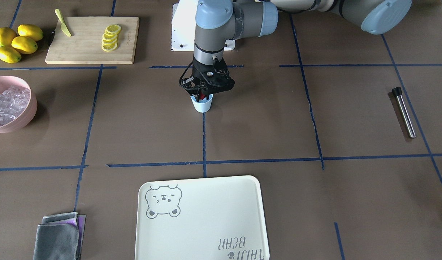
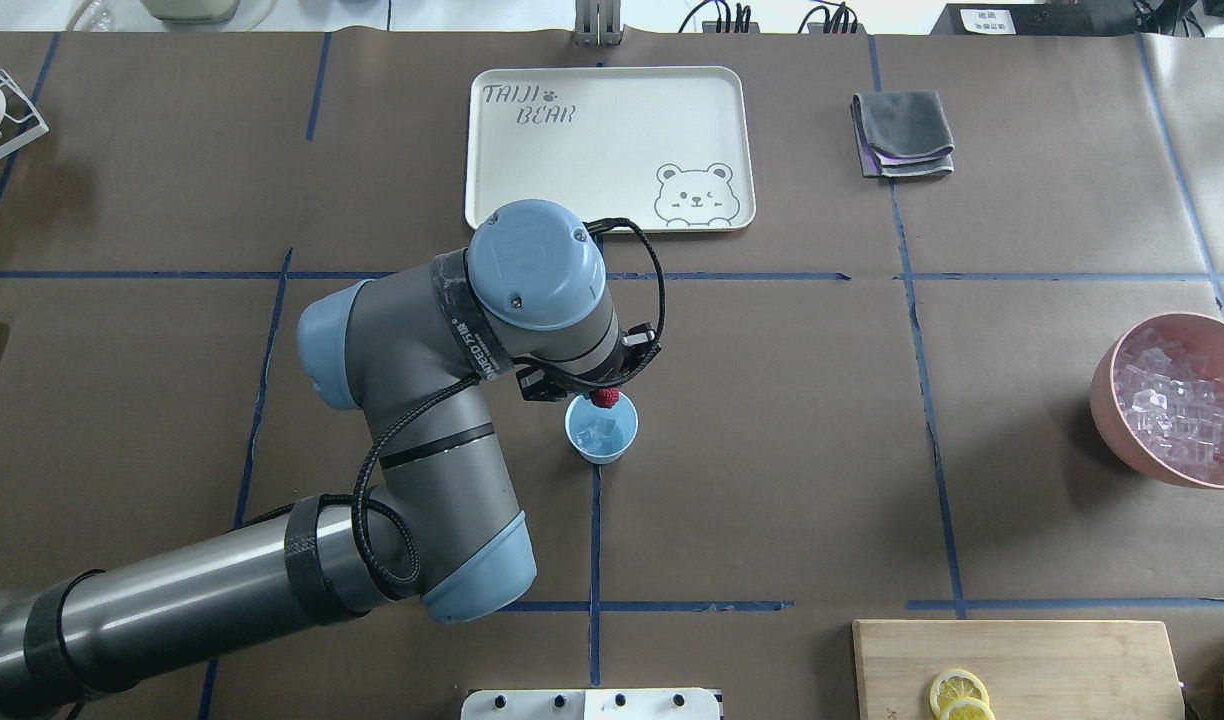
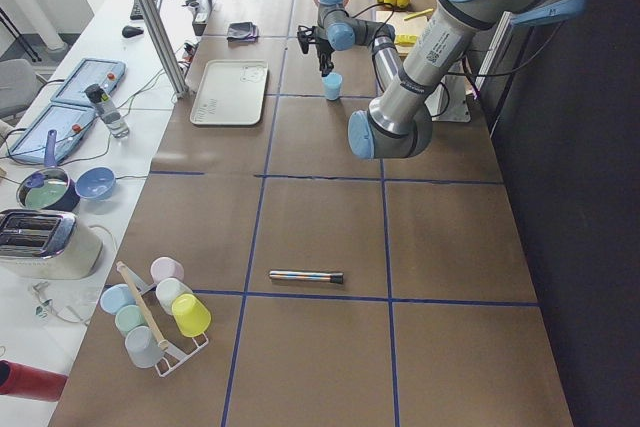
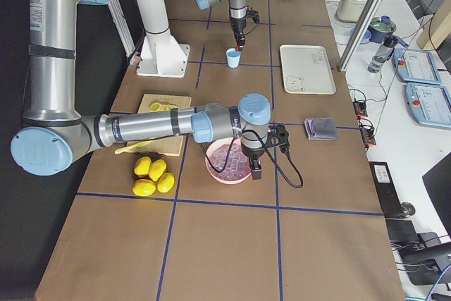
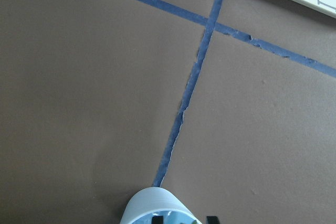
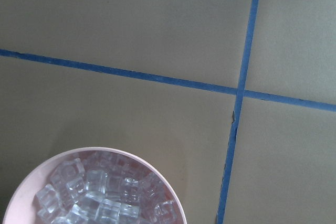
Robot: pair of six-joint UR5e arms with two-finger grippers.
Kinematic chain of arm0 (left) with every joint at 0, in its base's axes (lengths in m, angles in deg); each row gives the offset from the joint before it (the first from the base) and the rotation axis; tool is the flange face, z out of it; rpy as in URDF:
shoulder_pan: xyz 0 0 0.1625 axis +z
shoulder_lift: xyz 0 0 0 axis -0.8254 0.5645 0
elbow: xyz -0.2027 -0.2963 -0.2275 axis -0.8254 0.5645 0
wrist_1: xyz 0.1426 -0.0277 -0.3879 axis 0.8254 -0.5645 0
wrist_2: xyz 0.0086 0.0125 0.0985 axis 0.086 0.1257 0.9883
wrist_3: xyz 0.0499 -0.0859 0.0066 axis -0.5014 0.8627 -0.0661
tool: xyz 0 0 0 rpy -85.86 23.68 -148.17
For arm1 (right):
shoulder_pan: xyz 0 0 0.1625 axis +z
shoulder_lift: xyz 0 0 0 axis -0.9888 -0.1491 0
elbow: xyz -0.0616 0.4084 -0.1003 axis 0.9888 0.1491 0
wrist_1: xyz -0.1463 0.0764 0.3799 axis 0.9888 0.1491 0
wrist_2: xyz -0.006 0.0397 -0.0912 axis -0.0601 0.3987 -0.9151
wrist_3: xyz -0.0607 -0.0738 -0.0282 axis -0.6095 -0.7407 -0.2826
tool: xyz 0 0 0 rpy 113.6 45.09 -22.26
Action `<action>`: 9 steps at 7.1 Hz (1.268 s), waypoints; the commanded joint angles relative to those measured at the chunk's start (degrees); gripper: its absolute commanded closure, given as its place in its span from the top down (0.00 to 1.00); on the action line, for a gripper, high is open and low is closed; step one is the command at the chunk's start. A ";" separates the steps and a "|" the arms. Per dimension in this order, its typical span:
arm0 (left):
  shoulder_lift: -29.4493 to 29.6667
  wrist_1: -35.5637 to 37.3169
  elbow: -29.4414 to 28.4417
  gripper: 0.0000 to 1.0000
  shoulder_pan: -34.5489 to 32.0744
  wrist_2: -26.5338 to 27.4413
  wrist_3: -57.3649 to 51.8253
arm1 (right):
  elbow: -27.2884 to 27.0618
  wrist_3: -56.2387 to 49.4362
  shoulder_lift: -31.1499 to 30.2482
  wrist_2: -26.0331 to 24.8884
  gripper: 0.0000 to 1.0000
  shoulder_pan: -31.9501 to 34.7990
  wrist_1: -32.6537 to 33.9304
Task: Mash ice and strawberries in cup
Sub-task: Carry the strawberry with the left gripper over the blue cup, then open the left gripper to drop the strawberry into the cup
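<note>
The pale-blue cup stands at the table's middle with a few clear ice cubes inside. My left gripper hangs right over the cup's mouth, shut on a small dark-red strawberry held at rim height. In the left wrist view the cup's rim shows at the bottom edge with the dark fingertips above it. My right gripper shows only in the exterior right view, above the pink bowl; I cannot tell whether it is open or shut.
The pink bowl holds many ice cubes. A metal rod with a black end lies on my left side. A cream tray, a grey cloth, a cutting board with lemon slices and lemons lie around.
</note>
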 commanded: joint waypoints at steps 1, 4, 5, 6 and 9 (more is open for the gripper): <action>-0.28 0.29 0.20 0.00 0.91 -0.09 1.12 | -0.04 0.10 0.00 -0.02 0.99 0.00 0.00; -0.37 0.38 0.55 0.57 1.17 -0.26 1.65 | -0.04 0.19 0.00 -0.02 0.99 0.00 0.00; -0.98 0.29 0.98 0.99 1.17 -0.18 1.57 | 0.05 0.19 0.00 -0.02 0.99 0.00 0.00; -1.51 0.38 2.55 1.00 1.17 -0.09 1.57 | 0.05 0.19 0.09 -0.02 0.99 0.00 0.00; -6.23 9.74 14.02 1.00 0.74 -1.48 -3.75 | 1.62 -2.34 0.09 0.24 0.99 0.26 0.09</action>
